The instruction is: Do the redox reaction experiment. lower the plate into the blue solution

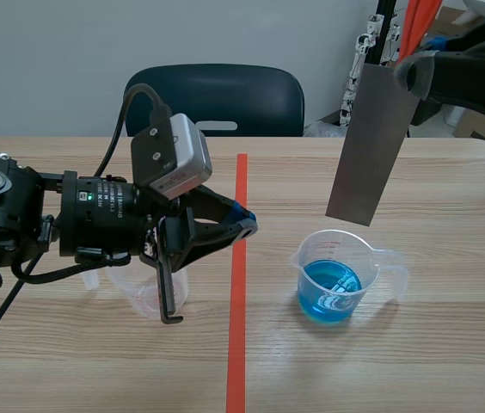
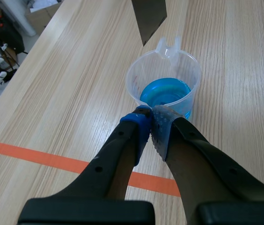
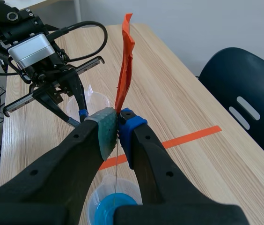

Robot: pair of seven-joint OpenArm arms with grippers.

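In the scene view, your right arm (image 1: 475, 73) comes in at the upper right, and its jaws pinch the top of the plate (image 1: 371, 142). The plate hangs tilted, with its lower edge just above the beaker (image 1: 346, 275) at lower centre-right and not yet in the blue solution (image 1: 328, 292). It looks held by the top so the rest can go under. Your left arm (image 1: 53, 215) sits at centre-left, jaws pressed together on nothing, over an empty cup (image 1: 148, 288).

In the left wrist view, the beaker stands just ahead of the closed pads (image 2: 143, 124), with the plate's corner hanging beyond it, clear of the rim.

In the right wrist view, the plate shows only as a thin edge clamped between the pads, and the beaker lies below them. You need a straight descent, I judge.
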